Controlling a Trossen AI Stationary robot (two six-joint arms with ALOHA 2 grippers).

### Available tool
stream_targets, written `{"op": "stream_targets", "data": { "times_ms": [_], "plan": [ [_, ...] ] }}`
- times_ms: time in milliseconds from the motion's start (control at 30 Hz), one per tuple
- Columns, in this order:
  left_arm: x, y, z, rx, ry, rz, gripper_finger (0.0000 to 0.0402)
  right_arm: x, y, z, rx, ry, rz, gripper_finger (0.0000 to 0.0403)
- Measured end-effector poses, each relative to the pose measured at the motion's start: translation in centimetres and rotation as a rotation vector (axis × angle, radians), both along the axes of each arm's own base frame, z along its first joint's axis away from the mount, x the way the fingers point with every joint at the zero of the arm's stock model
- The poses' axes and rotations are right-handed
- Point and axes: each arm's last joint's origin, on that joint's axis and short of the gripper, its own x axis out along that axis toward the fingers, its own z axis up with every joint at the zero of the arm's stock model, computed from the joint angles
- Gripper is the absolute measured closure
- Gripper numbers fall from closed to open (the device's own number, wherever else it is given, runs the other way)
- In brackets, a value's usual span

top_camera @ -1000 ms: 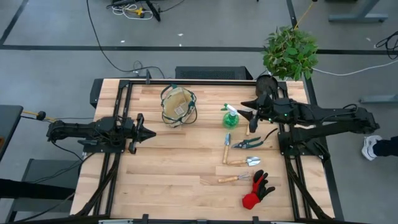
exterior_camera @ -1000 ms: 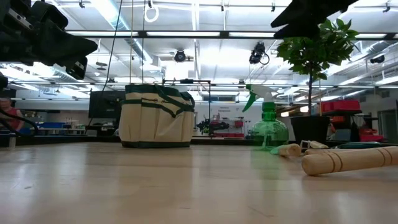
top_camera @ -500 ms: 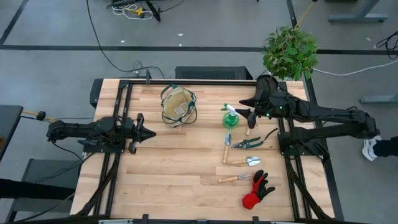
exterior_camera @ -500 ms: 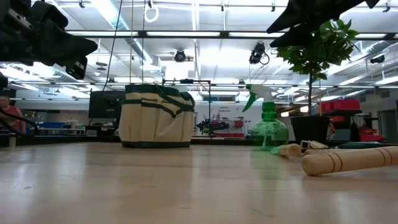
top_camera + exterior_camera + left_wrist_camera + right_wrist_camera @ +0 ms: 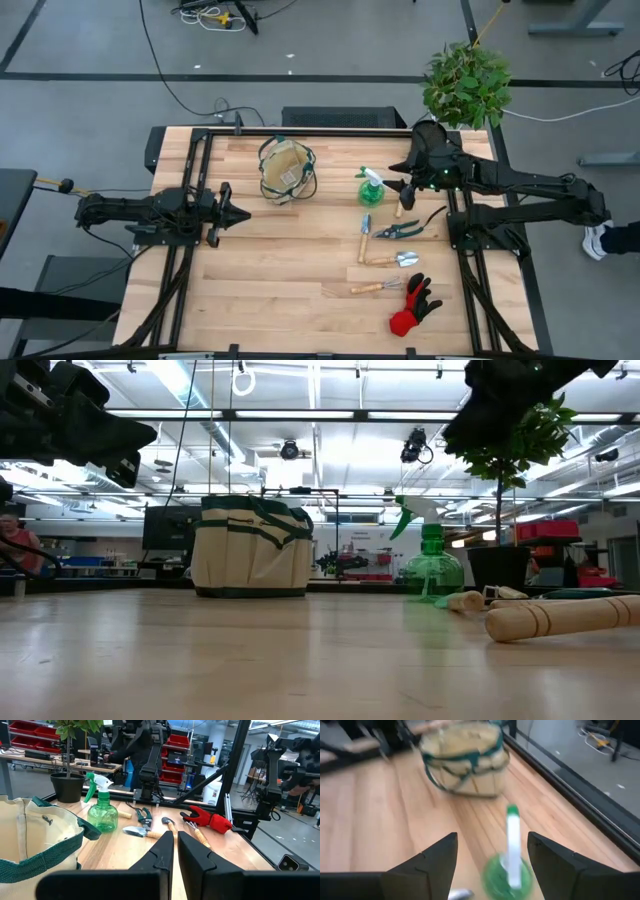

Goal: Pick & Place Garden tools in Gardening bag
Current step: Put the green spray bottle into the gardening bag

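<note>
The tan gardening bag (image 5: pixel 286 170) (image 5: pixel 252 548) stands upright on its base at the table's far middle. Right of it a green spray bottle (image 5: pixel 372 186) (image 5: pixel 509 865) stands upright. Nearer lie a wooden-handled trowel (image 5: pixel 365 237), the pruning shears (image 5: pixel 398 231), two wooden-handled tools (image 5: pixel 392 260) (image 5: pixel 375 288) and a red-and-black glove (image 5: pixel 412 305). My right gripper (image 5: pixel 399 177) (image 5: pixel 492 840) hovers open above and just right of the bottle, slanting down toward it. My left gripper (image 5: pixel 245 213) (image 5: pixel 175 836) is shut, level, at the table's left, holding nothing.
A leafy potted plant (image 5: pixel 465 85) stands at the far right corner, its dark pot (image 5: pixel 497 568) behind the bottle. Black frame rails (image 5: pixel 200 170) run along the table's sides and far edge. Bare wood (image 5: pixel 290 270) lies between the bag and the near edge.
My right gripper has swung a little toward the table's far edge and tipped further downward, coming over the spray bottle. It stays open. The tools, the bag and my left arm have kept still.
</note>
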Motion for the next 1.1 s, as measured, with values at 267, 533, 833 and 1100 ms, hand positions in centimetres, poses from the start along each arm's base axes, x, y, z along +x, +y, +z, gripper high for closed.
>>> {"op": "stream_targets", "data": {
  "times_ms": [267,533,833,1100],
  "plan": [
    [0.0,0.0,0.0,0.000,0.000,0.000,0.0369,-0.7,0.0,-0.9,-0.039,0.141,-0.019,0.0161],
    [0.0,0.0,0.0,0.000,0.000,0.000,0.0369,-0.7,0.0,-4.0,-0.023,0.183,-0.010,0.0161],
    [0.0,0.0,0.0,0.000,0.000,0.000,0.0369,-0.2,-0.1,-7.6,-0.049,0.078,-0.012,0.0161],
    [0.0,0.0,0.0,0.000,0.000,0.000,0.0369,-0.4,0.0,-10.1,-0.094,0.030,0.006,0.0161]
  ]
}}
